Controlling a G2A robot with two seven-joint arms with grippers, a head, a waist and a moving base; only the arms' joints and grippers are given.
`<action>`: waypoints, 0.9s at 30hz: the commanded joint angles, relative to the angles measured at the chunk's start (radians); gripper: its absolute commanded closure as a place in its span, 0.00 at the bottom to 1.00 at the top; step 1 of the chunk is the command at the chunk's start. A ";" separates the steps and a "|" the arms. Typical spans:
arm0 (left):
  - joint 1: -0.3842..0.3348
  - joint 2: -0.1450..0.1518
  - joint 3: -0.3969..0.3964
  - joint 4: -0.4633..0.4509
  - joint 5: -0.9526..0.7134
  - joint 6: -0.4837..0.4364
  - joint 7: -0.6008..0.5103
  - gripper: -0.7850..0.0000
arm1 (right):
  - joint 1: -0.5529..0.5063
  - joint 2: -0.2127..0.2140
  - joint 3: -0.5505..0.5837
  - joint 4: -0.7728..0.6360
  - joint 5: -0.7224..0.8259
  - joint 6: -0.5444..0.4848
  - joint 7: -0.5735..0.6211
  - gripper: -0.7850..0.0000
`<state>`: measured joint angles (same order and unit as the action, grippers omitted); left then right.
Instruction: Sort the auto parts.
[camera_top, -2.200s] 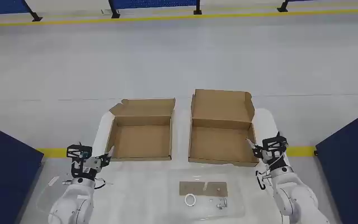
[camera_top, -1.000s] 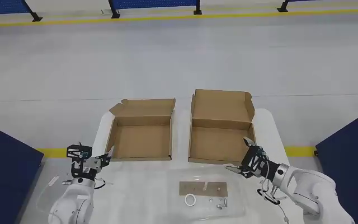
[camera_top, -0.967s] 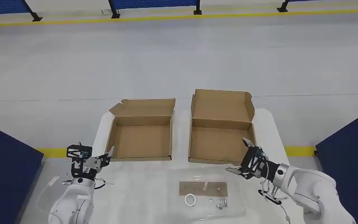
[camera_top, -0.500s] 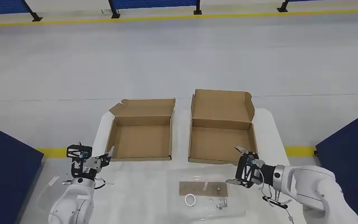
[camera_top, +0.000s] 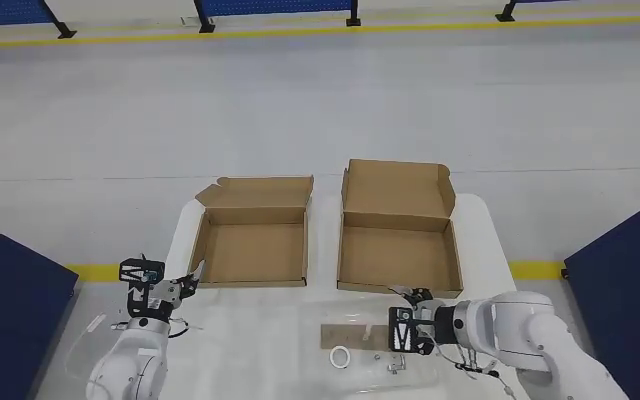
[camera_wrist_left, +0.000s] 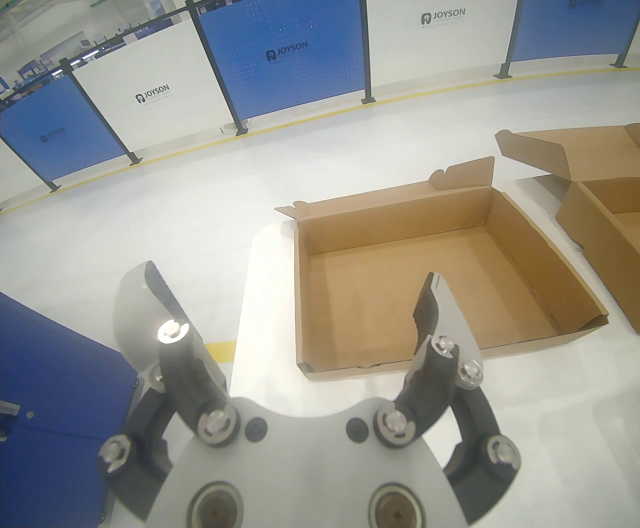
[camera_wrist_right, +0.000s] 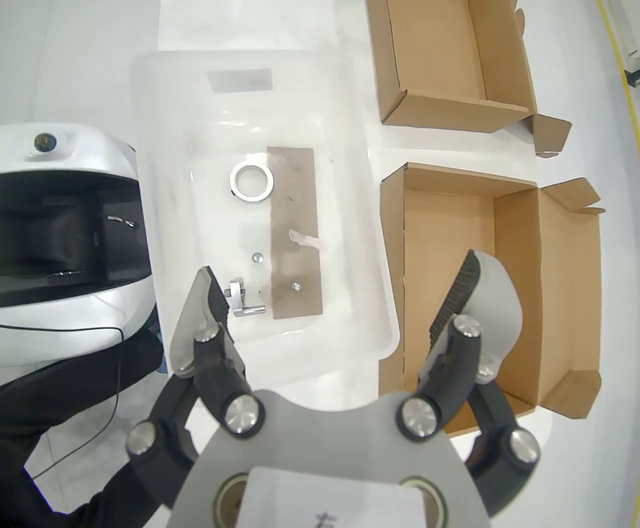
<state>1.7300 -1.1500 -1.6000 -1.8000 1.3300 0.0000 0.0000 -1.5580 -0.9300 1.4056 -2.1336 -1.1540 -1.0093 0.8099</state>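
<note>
Hard to make out:
- From the top view the clear tray (camera_wrist_right: 200, 125) barely shows against the white desk (camera_top: 250, 330).
- The small parts in the tray are too small to name from above.
- The right hand (camera_top: 403, 330) covers the right end of the brown strip (camera_top: 363, 337).
- In the right wrist view a metal bracket (camera_wrist_right: 240, 300) sits partly behind one finger (camera_wrist_right: 207, 300).
- A pale scrap on the strip is unclear.

Parts, all in the tray:
- A white ring (camera_wrist_right: 251, 181) just beside the strip.
- A small round piece (camera_wrist_right: 256, 257).
- A screw (camera_wrist_right: 296, 286) on the strip.

Both boxes, the left box (camera_top: 250, 252) and the right box (camera_top: 395, 255), lie open.

Hands:
- The right hand is spread wide above the tray and holds nothing.
- The left hand (camera_wrist_left: 289, 275) is wide and empty, at the desk's left edge near the left box.

Change:
- The right arm has swung in from the right box's near right corner to over the tray's right end.
- The left arm has not moved.
</note>
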 joint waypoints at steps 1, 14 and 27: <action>0.000 0.000 0.000 0.000 0.000 0.000 0.000 0.00 | -0.001 -0.001 0.002 -0.001 0.002 0.000 0.001 0.00; 0.000 0.000 0.000 0.000 0.000 0.000 0.000 0.00 | 0.062 0.055 -0.185 0.048 -0.090 0.000 0.001 0.00; 0.000 0.000 0.000 0.000 0.000 0.000 0.000 0.00 | 0.179 0.118 -0.333 0.106 -0.044 0.035 0.029 0.00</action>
<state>1.7300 -1.1500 -1.6000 -1.8000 1.3300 0.0000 0.0000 -1.3780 -0.8113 1.0743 -2.0279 -1.1997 -0.9757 0.8445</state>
